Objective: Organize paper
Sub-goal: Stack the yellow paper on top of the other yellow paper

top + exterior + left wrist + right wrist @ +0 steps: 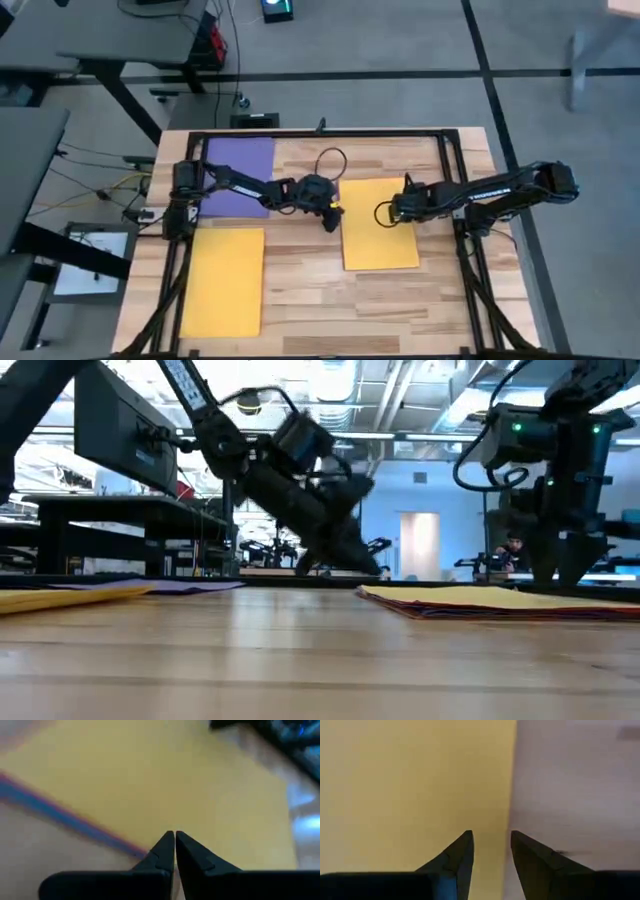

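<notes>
Three paper spots on the wooden table (pixel 300 290): purple sheet (pixel 240 175) at the far left, single yellow sheet (pixel 225 280) near left, and a yellow-topped stack (pixel 380 225) centre-right, with bare wood between them and along the near edge. Left gripper (pixel 330 218) sits just off the stack's left edge, fingers (pixel 167 847) pinched together on nothing, tips over the stack's corner. Right gripper (pixel 490 842) hangs above the stack's far-right edge, fingers parted, one over yellow, one over wood. High view shows only yellow on the stack; the left wrist view shows blue and reddish sheet edges (pixel 65 812) peeking out beneath, and the low view shows layered edges (pixel 470 608). No readable labels or writing anywhere.
</notes>
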